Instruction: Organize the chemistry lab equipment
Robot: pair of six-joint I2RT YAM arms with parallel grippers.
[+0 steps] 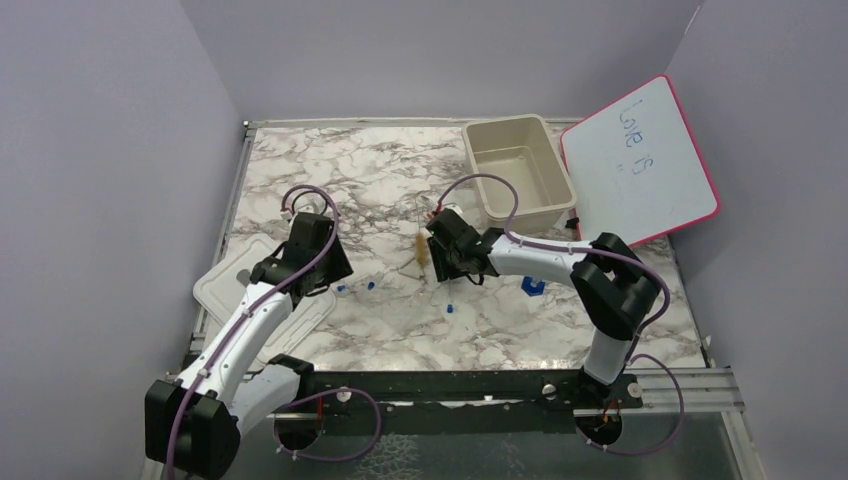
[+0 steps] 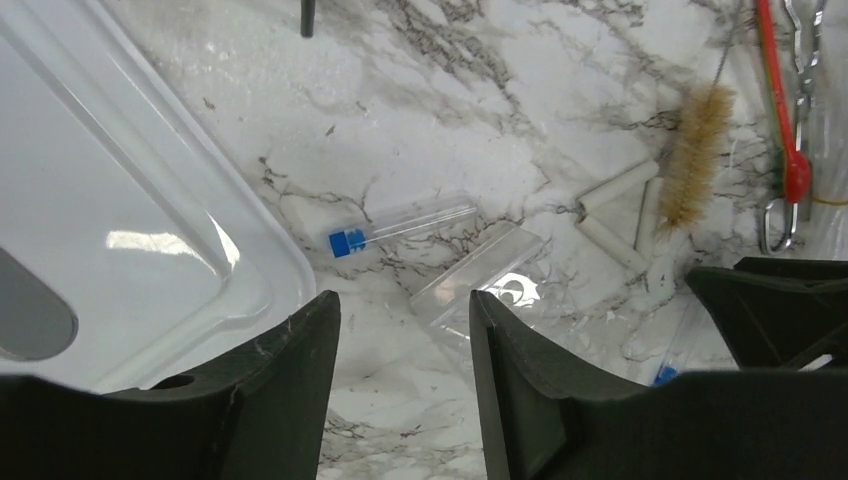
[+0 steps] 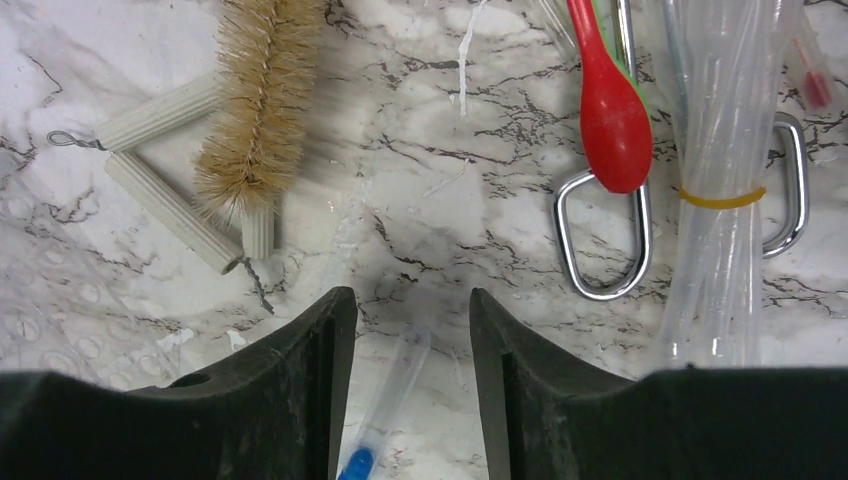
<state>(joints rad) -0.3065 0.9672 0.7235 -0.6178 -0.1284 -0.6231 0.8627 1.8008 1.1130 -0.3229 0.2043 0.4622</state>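
Marble table [image 1: 380, 180]: right gripper [image 3: 412, 300], jaws apart, w/ 1 blue-capped tube [image 3: 393, 378] between.

A tan-bristled wire brush [image 3: 258, 105] lies flat on the marble tabletop [image 3: 430, 200], across a corner of a white-sleeved wire triangle [image 3: 165, 205]. Beside them, a red-tipped dropper [image 3: 612, 110] rests over a metal wire clamp [image 3: 600, 240]. Clear tubes with blue caps lie flat, and a blue hexagonal-based piece [image 1: 533, 286] sits well apart.

The only readable writing is on the whiteboard [image 1: 640, 160] at the upper right of the top view, where blue handwritten marker reads "Love is", with a fainter mark beneath it too small to make out.
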